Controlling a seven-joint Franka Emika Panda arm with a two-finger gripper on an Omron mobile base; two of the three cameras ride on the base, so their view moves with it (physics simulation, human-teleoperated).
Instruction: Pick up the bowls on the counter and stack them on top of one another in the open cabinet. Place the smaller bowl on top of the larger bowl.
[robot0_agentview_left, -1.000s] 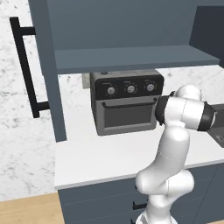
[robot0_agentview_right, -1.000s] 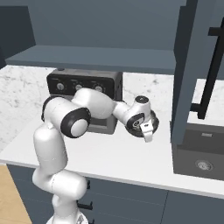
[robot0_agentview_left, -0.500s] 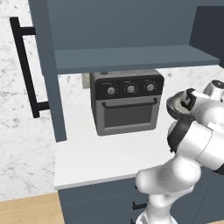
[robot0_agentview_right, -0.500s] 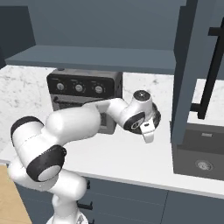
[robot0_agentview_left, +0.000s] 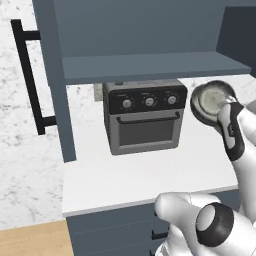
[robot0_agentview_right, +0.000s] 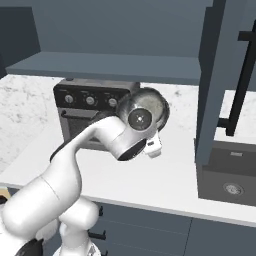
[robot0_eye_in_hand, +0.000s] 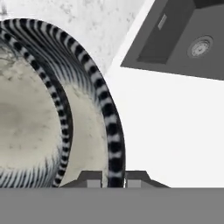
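Two nested bowls ride high at the right of the left base view, carried by the gripper (robot0_eye_in_hand: 113, 180), whose two tips clench a striped rim at the bottom of the hand view. In the right base view the bowls sit at centre frame, tipped with their pale insides facing us, half hidden behind the white wrist.

Below and left of them in the left base view stands the toaster oven (robot0_agentview_left: 144, 116) on the counter (robot0_agentview_left: 130, 175), directly beneath the cabinet (robot0_agentview_left: 150, 66) shelf at the top of the frame. The cabinet door (robot0_agentview_left: 50, 85) with its black bar handle (robot0_agentview_left: 29, 82) hangs open at the left. A dark sink (robot0_agentview_right: 231, 172) lies at the right of the right base view, and at the upper right of the hand view.

Half a second ago we saw the bowls lower, beside the oven's front; they have since risen to the level of the oven's knobs, just under the shelf edge, while the arm's elbow has dropped toward the bottom of the frame.

The shelf holds nothing that we can see; the larger bowl holds the smaller one.
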